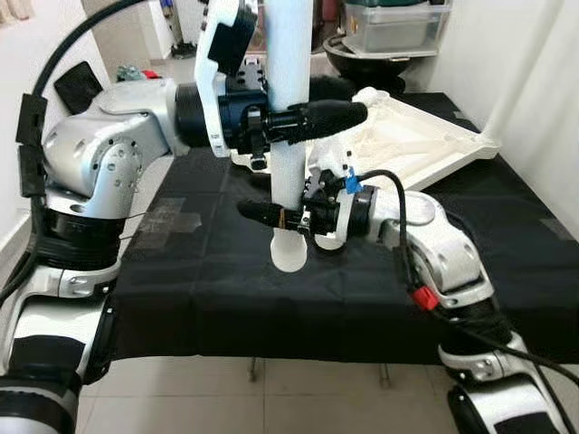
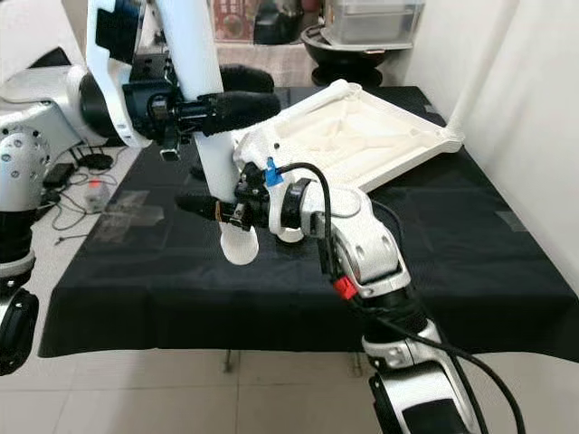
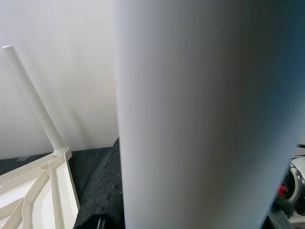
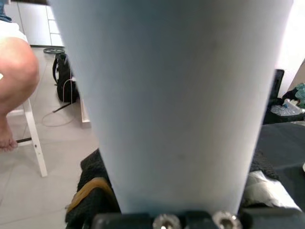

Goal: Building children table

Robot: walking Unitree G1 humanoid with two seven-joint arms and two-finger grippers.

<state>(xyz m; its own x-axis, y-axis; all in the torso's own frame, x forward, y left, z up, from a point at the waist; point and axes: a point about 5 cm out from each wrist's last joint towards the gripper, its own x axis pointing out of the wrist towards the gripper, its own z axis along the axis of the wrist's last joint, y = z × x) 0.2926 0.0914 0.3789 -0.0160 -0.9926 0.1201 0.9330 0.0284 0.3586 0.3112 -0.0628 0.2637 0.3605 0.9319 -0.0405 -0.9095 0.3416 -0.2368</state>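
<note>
A white table leg (image 1: 289,117) stands upright above the black-covered table (image 1: 208,289), its rounded foot end (image 1: 290,252) pointing down. My left gripper (image 1: 303,117) is shut on the leg at mid height, one padded finger (image 1: 330,115) crossing its front. My right gripper (image 1: 285,217) is shut on the same leg lower down, just above the foot. The white tabletop (image 1: 407,136) lies upside down behind, ribs showing, one leg (image 3: 33,100) fitted at a far corner. The leg (image 4: 176,105) sits close before the right wrist camera.
Shelves with a plastic box (image 1: 393,25) and a dark bowl stand behind the table. Tape patches (image 1: 172,217) mark the cloth at left. A person's bare leg (image 4: 16,81) and a white chair leg appear on the floor in the right wrist view. Cables (image 2: 72,167) lie on the floor at left.
</note>
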